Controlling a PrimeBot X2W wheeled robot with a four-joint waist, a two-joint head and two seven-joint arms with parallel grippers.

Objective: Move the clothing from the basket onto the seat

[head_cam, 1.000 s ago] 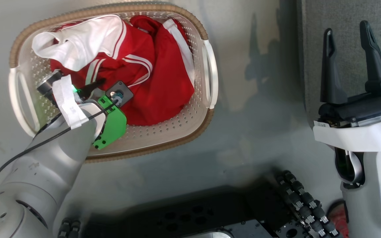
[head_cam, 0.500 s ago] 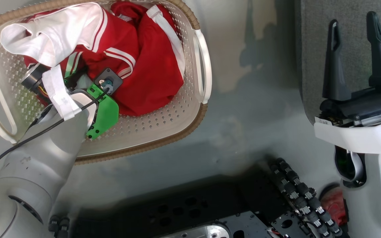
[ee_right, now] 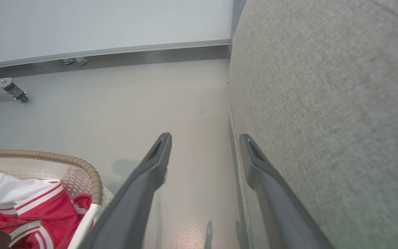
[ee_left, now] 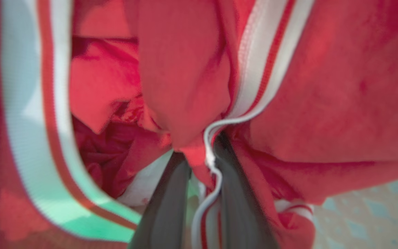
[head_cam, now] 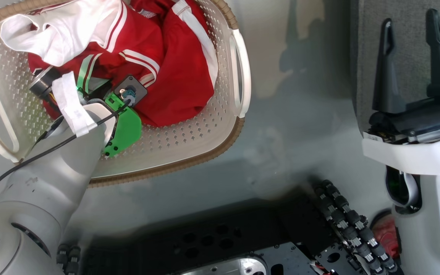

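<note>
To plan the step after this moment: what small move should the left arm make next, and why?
Probably raise the left gripper straight up. Its fingers look closed on a fold of the clothing, which lies inside the basket; it must clear the rim before going to the seat.

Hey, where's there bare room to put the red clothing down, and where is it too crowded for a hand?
Free: the grey seat around the open right gripper, and the floor strip between basket and seat. The basket's near right bottom is bare too. Crowded: its far left, where the left gripper pinches the clothing.
</note>
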